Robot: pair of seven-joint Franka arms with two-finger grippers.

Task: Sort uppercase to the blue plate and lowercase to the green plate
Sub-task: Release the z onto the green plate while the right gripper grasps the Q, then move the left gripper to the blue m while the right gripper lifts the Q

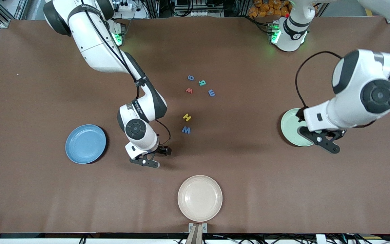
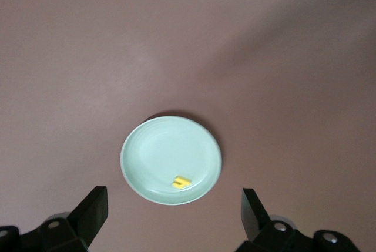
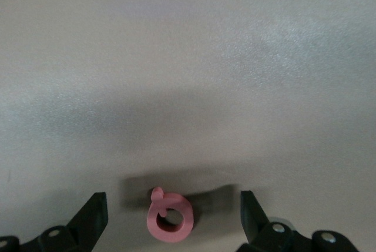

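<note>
From the front I see the blue plate bare toward the right arm's end of the worktop and the green plate toward the left arm's end. Letters g, R, w, m, H and W lie mid-worktop.

On my left wrist view, the left tool hangs spread wide over the green plate, where the yellow h lies.

On my right wrist view, the right tool stands wide, the pink Q on the worktop between its fingers.
</note>
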